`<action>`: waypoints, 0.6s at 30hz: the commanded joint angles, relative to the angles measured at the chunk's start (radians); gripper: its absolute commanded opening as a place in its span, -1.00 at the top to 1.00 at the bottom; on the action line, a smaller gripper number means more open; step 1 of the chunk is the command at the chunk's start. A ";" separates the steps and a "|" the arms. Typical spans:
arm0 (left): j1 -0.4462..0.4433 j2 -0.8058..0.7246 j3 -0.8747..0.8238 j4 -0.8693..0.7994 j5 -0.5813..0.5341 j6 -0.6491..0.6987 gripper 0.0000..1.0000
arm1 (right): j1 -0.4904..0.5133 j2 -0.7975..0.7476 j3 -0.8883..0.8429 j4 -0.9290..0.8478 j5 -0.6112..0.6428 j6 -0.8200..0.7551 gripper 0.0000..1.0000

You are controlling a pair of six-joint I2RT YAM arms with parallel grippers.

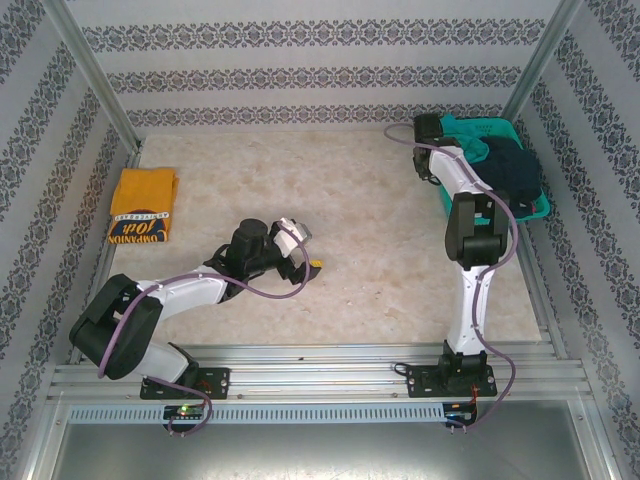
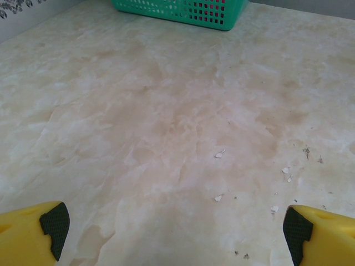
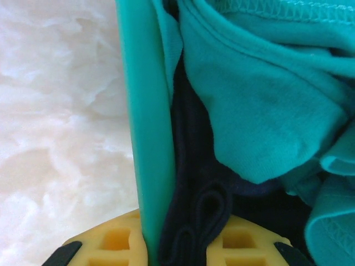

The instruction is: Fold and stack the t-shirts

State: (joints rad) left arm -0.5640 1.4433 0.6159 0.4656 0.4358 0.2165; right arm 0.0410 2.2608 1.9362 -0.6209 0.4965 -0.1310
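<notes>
Mustard-yellow folded cloth t-shirt [image 1: 142, 205] far left of pale marbled table [image 1: 350, 200] | teal-green cloth t-shirt [image 3: 260, 111] crumpled in teal plastic mesh basket [image 3: 144, 138] | right gripper [image 3: 180, 252] pinched narrow on basket wall and dark navy cloth [image 3: 191, 166] | left gripper [image 2: 175, 233] spread wide over table

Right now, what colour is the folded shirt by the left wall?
The shirt is mustard-yellow, dark lettered band; top external view.
</notes>
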 commanded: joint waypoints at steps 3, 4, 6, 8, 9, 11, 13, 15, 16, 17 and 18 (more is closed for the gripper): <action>-0.029 0.014 0.027 0.050 -0.009 -0.031 -1.00 | -0.015 0.055 0.092 -0.026 0.068 0.077 1.00; -0.030 0.014 0.027 0.050 -0.012 -0.032 -1.00 | -0.016 0.060 0.098 -0.028 0.073 0.077 1.00; -0.033 0.009 0.022 0.050 -0.020 -0.035 -1.00 | -0.021 0.066 0.110 -0.032 0.079 0.083 1.00; -0.034 0.007 0.017 0.051 -0.022 -0.036 -1.00 | -0.026 0.070 0.119 -0.033 0.080 0.084 1.00; -0.034 0.006 0.016 0.053 -0.023 -0.037 -1.00 | -0.027 0.072 0.123 -0.033 0.079 0.077 1.00; -0.034 0.003 0.014 0.052 -0.024 -0.037 -1.00 | -0.030 0.073 0.128 -0.034 0.076 0.063 1.00; -0.034 0.006 0.012 0.053 -0.026 -0.035 -1.00 | -0.030 0.069 0.126 -0.038 0.066 0.054 0.97; -0.034 0.008 0.012 0.057 -0.026 -0.037 -1.00 | -0.029 0.055 0.124 -0.047 0.038 0.057 0.77; -0.034 0.010 0.014 0.061 -0.024 -0.038 -1.00 | -0.028 0.045 0.120 -0.045 0.022 0.056 0.63; -0.034 0.013 0.015 0.065 -0.023 -0.039 -1.00 | -0.024 0.027 0.109 -0.036 0.003 0.049 0.47; -0.034 0.014 0.018 0.066 -0.020 -0.039 -1.00 | -0.021 0.005 0.094 -0.025 -0.011 0.047 0.31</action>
State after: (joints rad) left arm -0.5835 1.4532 0.6159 0.4862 0.4137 0.1947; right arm 0.0296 2.3203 2.0312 -0.6659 0.5224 -0.1024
